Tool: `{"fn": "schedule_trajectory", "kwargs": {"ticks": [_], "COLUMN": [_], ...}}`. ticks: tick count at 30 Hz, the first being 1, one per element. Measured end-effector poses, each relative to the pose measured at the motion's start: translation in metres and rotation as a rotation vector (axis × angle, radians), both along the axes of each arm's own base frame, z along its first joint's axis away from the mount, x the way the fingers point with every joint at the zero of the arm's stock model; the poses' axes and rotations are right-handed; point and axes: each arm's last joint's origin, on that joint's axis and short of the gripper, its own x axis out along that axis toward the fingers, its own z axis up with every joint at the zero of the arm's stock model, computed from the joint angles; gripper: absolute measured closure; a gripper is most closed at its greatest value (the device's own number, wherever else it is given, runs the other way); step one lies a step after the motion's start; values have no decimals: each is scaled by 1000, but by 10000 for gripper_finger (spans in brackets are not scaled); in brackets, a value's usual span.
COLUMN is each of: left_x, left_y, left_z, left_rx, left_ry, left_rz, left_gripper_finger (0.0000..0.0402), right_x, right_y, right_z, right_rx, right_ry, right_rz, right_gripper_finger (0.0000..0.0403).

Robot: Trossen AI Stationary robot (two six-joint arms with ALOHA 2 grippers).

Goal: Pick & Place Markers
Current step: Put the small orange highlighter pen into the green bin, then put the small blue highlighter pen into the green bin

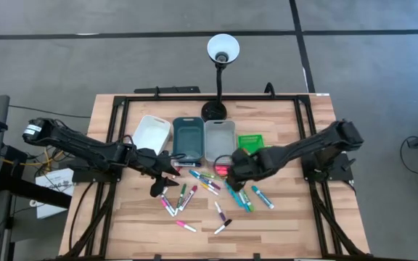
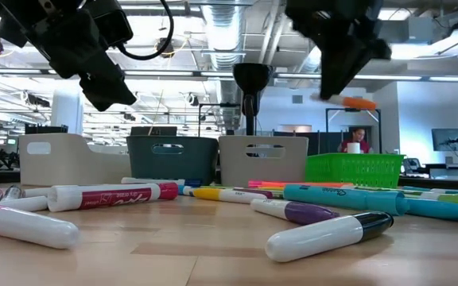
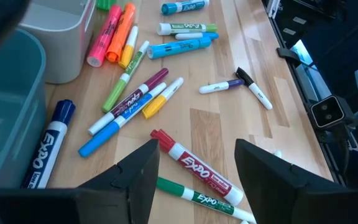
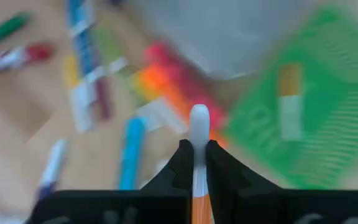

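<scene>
The wooden table point(image 1: 281, 217) is seen from above, with four containers set in a row at its far middle: a white tray point(image 1: 151, 133), a dark teal bin point(image 1: 188, 138), a grey bin point(image 1: 219, 138) and a small green basket point(image 1: 251, 141) at the right end. A black desk lamp point(image 1: 221, 54) stands behind them.

The markers point(image 1: 194, 190) are scattered on the wood just near of the bins, in the centre of the table, some crossing one another.

The right gripper point(image 4: 199, 163) is raised above the pile, close to the green basket, and its fingers are closed on an orange marker point(image 4: 199, 143), which is held across the barrel with the white end sticking forward. The left gripper point(image 3: 196, 163) hovers over the left part of the pile with its fingers half open and nothing between them; a red marker point(image 3: 191, 163) lies just under it.

Each marker is judged to be light and stiff, with a smooth round barrel that can roll or slip. It is best taken at the middle of the barrel, across its length, with the fingers closed squarely so that it is not squeezed out sideways.
</scene>
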Motion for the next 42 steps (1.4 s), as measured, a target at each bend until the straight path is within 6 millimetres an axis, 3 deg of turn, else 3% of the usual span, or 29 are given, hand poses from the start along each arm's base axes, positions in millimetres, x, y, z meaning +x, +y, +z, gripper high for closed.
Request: {"fn": "schedule_trajectory", "kwargs": {"ticks": [3, 6, 17, 23, 31, 38, 42], "left_x": [0, 0, 0, 0, 0, 0, 0], "left_y": [0, 0, 0, 0, 0, 0, 0], "left_z": [0, 0, 0, 0, 0, 0, 0], "left_rx": [0, 0, 0, 0, 0, 0, 0], "left_ry": [0, 0, 0, 0, 0, 0, 1], "left_rz": [0, 0, 0, 0, 0, 0, 0], "left_gripper_finger": [195, 195, 195, 195, 195, 195, 195], "right_x": [-16, -23, -22, -21, -14, -8, -6], "right_y": [-13, -26, -77, -84, -60, -9, 23], "right_z": [12, 12, -41, -45, -37, -31, -41], "right_rx": [-107, -139, -73, -65, -20, 158, 248], "right_ry": [10, 68, 114, 110, 34, -52, -52], "right_rz": [-135, -213, -267, -253, -158, -43, 13], "right_gripper_finger": [383, 393, 402, 403, 402, 399, 380]}}
